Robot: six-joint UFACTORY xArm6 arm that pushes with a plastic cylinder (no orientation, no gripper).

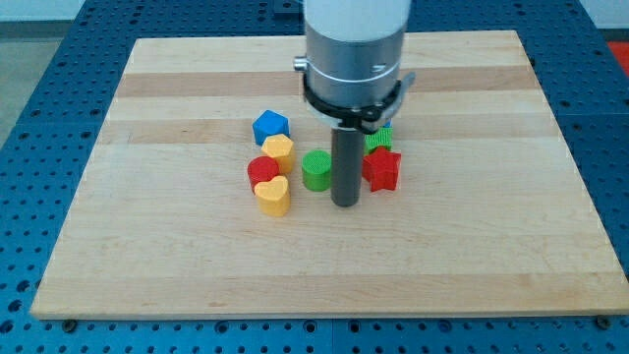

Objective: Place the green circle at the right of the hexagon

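Note:
The green circle sits near the middle of the wooden board. My tip stands just to its right and slightly toward the view's bottom, close to it or touching. The yellow hexagon lies to the circle's upper left, below the blue block. A red block and a yellow heart lie left of the circle. A red star lies right of my tip, with another green block partly hidden behind the rod above it.
The arm's grey cylinder hangs over the board's top middle and hides the board behind it. Blue perforated table surrounds the board.

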